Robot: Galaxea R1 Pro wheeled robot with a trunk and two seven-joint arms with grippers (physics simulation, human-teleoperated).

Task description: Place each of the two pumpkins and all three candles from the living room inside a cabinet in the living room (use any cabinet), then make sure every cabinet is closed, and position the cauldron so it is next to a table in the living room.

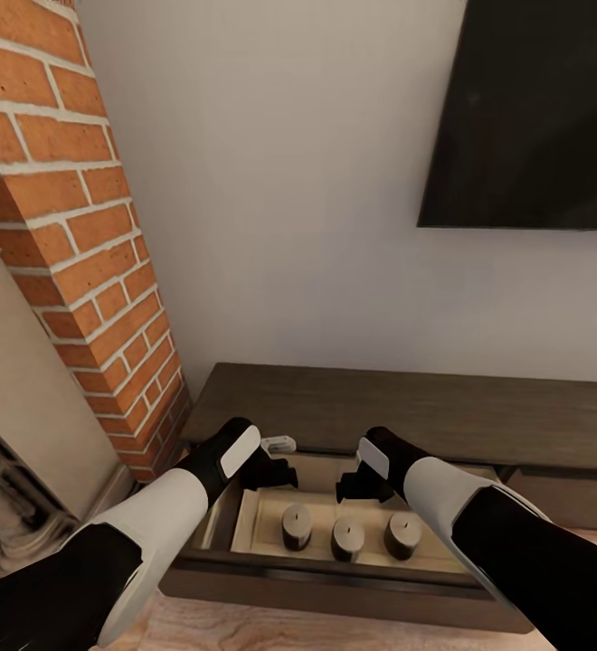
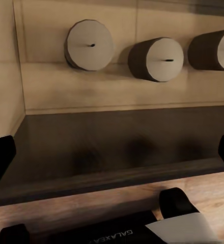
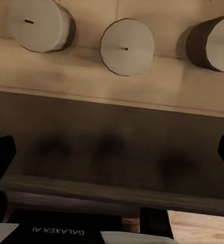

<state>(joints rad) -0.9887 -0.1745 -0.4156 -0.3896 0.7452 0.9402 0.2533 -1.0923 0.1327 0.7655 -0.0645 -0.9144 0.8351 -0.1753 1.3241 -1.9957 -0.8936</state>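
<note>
Head view: long dark cabinet (image 1: 407,411) against the white wall, brick chimney (image 1: 72,226) to the left, dark screen (image 1: 534,108) above. Its left drawer (image 1: 353,565) stands pulled out; three candles (image 1: 347,537) sit upright in a row on the pale drawer floor, apart from one another. Left pincer (image 1: 276,472) and right pincer (image 1: 357,484) both hang over the back of the open drawer, holding nothing; wrist views show each one's dark finger tips at the frame edges, spread wide. Risks, as judgement: pushing the drawer shut fast could topple the candles and set them rolling; a pincer left inside could be caught between drawer front and cabinet; a shove from one side could skew the drawer. No pumpkins in the drawer as far as seen; the right arm covers its right end. A small pale object (image 1: 279,444) on the cabinet top by the left pincer is too blurred to name.
</note>
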